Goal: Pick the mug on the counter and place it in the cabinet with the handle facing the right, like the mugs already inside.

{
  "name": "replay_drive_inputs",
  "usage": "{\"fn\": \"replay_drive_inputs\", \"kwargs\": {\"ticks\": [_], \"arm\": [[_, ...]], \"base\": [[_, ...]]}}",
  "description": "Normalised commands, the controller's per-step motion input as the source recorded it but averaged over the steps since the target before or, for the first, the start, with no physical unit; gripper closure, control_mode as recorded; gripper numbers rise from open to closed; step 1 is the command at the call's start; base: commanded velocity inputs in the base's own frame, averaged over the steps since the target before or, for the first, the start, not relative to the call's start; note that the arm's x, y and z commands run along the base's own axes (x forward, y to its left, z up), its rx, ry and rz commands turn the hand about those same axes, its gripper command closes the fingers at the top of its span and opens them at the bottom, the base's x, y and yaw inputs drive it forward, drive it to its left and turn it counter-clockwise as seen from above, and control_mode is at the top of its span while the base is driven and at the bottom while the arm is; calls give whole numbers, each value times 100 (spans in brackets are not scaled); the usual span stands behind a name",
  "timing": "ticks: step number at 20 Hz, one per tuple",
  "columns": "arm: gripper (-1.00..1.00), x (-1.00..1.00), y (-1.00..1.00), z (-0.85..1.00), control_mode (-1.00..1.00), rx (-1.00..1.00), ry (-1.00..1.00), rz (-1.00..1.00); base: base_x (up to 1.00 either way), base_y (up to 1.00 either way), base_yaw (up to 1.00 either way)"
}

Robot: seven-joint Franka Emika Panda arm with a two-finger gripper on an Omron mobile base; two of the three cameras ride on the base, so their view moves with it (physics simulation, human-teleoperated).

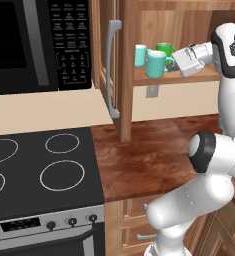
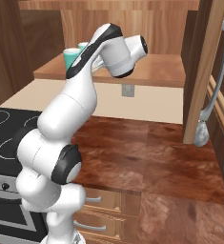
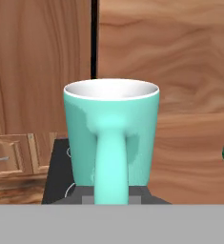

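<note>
Your teal mug [image 1: 156, 64] is upright at the cabinet [image 1: 181, 75] shelf's front edge, glossy ceramic, its loop handle [image 3: 111, 159] pointing straight at the hand camera. The pincer [image 1: 175, 63] sits at that handle; you cannot tell its grip. The left base view shows the pale aqua mug [image 1: 140, 55] and green mug [image 1: 165, 49] just behind. The polished wood surface [image 1: 154, 160] lies below.

text: none legible | microwave keypad [image 1: 70, 42]: labels too blurred

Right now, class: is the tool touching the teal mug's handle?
Cannot tell. In the hand view the handle rises straight from the tool, but no fingertip contact or gap shows plainly.
</note>
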Motion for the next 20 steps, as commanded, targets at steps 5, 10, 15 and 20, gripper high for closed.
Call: {"fn": "replay_drive_inputs", "kwargs": {"ticks": [5,10,15,20], "arm": [[100,29,-7,-9,-100,-1,-1,0],[100,29,-14,-13,-100,-1,0,0],[100,27,-11,-7,-100,0,0,0],[100,25,-3,0,-100,-1,3,-2]], "base": [[0,0,0],[0,0,0],[0,0,0],[0,0,0]]}}
